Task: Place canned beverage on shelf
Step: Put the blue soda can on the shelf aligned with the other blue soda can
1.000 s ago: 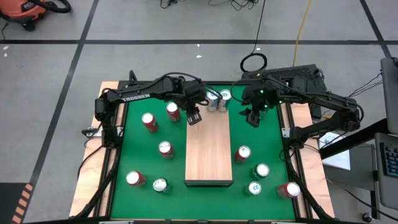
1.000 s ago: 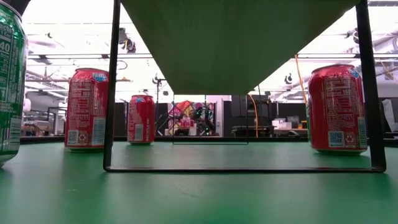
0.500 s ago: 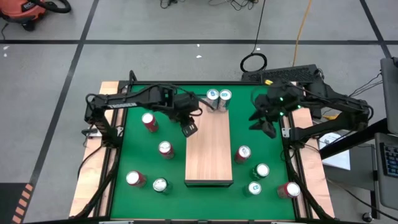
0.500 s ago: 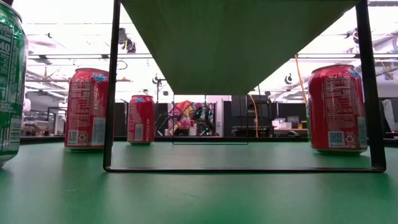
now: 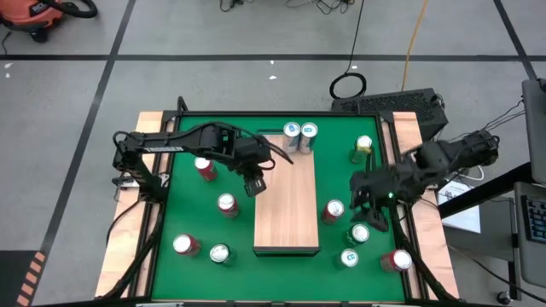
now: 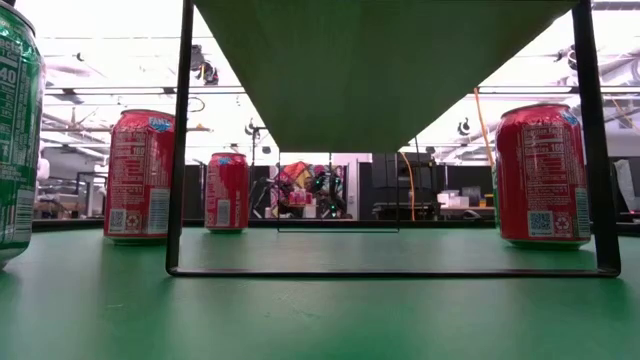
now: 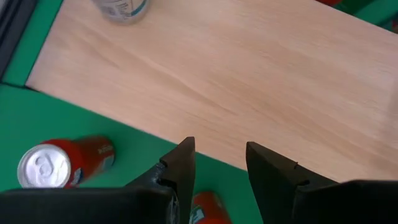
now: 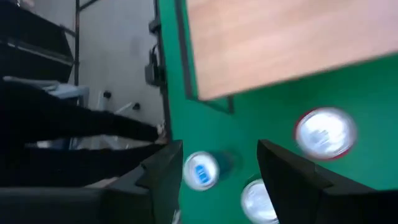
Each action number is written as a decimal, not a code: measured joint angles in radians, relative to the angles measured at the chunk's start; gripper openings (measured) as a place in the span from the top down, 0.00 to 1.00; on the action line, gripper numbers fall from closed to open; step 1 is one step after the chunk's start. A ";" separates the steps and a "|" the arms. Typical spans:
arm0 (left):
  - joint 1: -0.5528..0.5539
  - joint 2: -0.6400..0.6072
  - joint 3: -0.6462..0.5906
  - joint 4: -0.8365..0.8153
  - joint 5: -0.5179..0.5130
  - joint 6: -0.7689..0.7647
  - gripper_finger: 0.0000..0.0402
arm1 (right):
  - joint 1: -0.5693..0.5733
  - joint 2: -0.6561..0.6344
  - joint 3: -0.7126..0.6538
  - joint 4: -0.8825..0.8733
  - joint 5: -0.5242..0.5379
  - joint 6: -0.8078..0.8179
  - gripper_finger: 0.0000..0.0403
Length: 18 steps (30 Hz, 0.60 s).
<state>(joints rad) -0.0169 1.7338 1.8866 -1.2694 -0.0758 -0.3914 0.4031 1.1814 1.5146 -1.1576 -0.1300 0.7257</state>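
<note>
Shelf: we see the wooden shelf (image 5: pixel 287 209) running down the middle of the green bench (image 5: pixel 179 213), from near its far edge toward the near edge.
Cans already placed: two pale-topped cans (image 5: pixel 292 135) stand side by side at the shelf's far end.
Left gripper (image 5: pixel 253 182): it hangs just beside the shelf's left edge, fingers (image 7: pixel 180 158) parted and grasping nothing.
Right gripper (image 5: pixel 371 209): it hovers over the cans near the bench's right edge, fingers (image 8: pixel 165 165) released and empty.
Step in hand: we judge each arm is lining up on a fresh can.
Doing it well: we would centre the fingers over one upright can, come down clear of its neighbours, grip it mid-body, then lift it high enough to clear the shelf's edge.
Red cans (image 5: pixel 226 205): five in plain sight, three toward the left edge and two toward the right.
Green cans (image 5: pixel 359 233): four, three on the right side and one near the near-left corner.
Total: eleven cans counted; the left arm may hide another.
</note>
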 joint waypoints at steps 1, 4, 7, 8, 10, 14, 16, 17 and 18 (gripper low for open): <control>-0.006 -0.001 0.000 -0.005 -0.011 -0.019 0.65 | 0.020 0.012 0.000 0.000 -0.001 0.032 0.51; -0.032 0.001 0.000 -0.004 -0.032 -0.058 0.65 | 0.077 0.047 0.000 0.002 0.002 0.117 0.49; -0.060 0.001 0.000 -0.004 -0.038 -0.088 0.65 | 0.140 0.080 0.000 0.003 0.006 0.185 0.44; -0.070 0.001 0.000 -0.004 -0.038 -0.098 0.65 | 0.161 0.090 0.000 0.002 0.007 0.206 0.43; -0.085 0.001 0.000 -0.004 -0.037 -0.100 0.65 | 0.198 0.111 0.000 0.002 0.025 0.245 0.39; -0.102 0.001 0.000 -0.008 -0.037 -0.100 0.65 | 0.241 0.143 0.000 0.002 0.034 0.284 0.31; -0.107 0.001 0.000 -0.021 -0.037 -0.100 0.65 | 0.261 0.154 0.000 0.003 0.057 0.283 0.27; -0.109 0.001 0.000 -0.032 -0.037 -0.100 0.65 | 0.270 0.158 0.000 0.002 0.072 0.277 0.26; -0.112 0.001 0.000 -0.042 -0.037 -0.100 0.65 | 0.279 0.161 0.000 0.002 0.088 0.268 0.25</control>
<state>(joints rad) -0.1286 1.7344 1.8862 -1.3111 -0.1127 -0.4915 0.6821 1.3425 1.5146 -1.1560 -0.0421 0.9934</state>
